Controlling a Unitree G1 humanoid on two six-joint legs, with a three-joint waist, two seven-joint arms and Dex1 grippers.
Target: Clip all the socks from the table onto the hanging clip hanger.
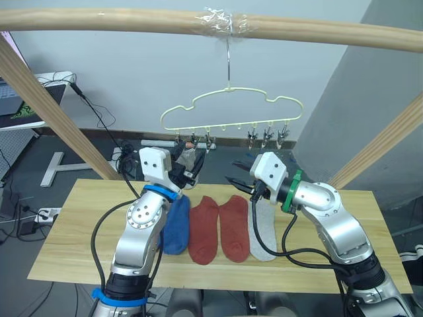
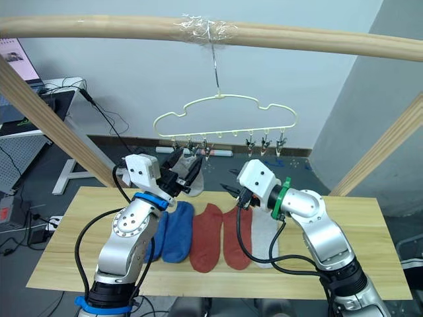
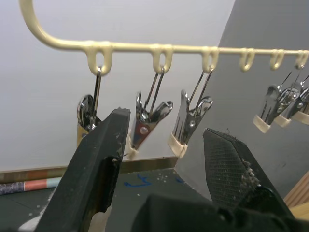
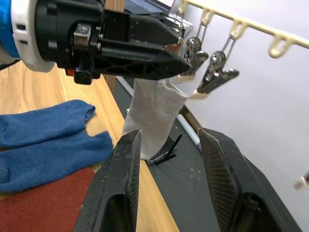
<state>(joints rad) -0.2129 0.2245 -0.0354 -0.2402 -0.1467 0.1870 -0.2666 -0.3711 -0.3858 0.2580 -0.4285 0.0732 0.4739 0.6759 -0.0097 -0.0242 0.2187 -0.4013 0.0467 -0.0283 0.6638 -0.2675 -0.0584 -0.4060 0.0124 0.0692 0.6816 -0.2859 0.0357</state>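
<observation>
Grey sock (image 4: 152,118) hangs from clip hanger (image 1: 231,112), apparently already clipped; left gripper (image 2: 180,173) and right gripper (image 4: 166,181) both spread, empty. Five socks on table (image 1: 79,254), 6 o'clock of hanger. Back left gripper off slowly; avoid tugging sock.

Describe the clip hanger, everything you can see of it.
The clip hanger is thin pale yellow-green wire with a wavy top outline and a straight lower bar carrying small loops. Its metal hook hangs from the wooden pole, wrapped in clear tape there. Six small metal clips hang from the bar, three toward each end, with empty loops between. A light grey sock hangs at the left group of clips, where the left gripper is raised; which clip holds it cannot be made out.
</observation>
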